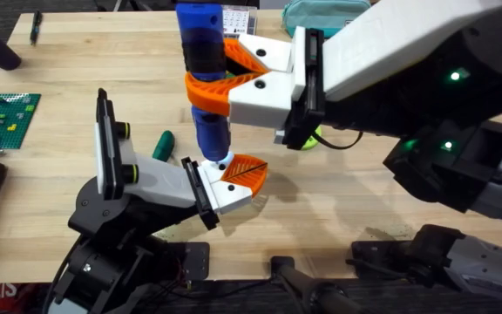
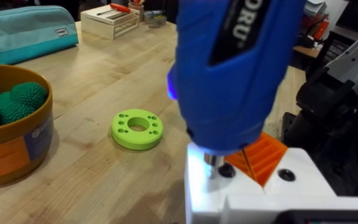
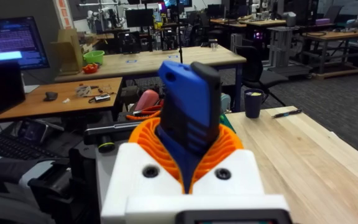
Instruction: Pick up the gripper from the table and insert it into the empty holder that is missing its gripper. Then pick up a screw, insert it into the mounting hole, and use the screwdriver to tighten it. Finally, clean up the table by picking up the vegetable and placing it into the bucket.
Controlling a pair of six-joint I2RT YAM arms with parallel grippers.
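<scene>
Screwdriver (image 1: 206,78) in bright blue stands upright near the middle of the wooden worktop (image 1: 77,78), clamped between the orange ribbed jaws of the right gripper (image 1: 225,74), which reaches in from the right-hand side. Its narrow tip comes down on the white holder (image 1: 225,194) at the end of the left arm, close to the worktop's middle, where the small orange gripper (image 1: 244,171) finger already sits in place. Seen from the left wrist, the metal bit meets the white block just beside a dark screw (image 2: 227,169), with the orange finger right alongside. A green ring (image 2: 137,129) lies on the wood farther back, and a tan bucket (image 2: 17,146) holds knitted green vegetables (image 2: 18,99). Whether the left gripper's own jaws are parted cannot be told.
</scene>
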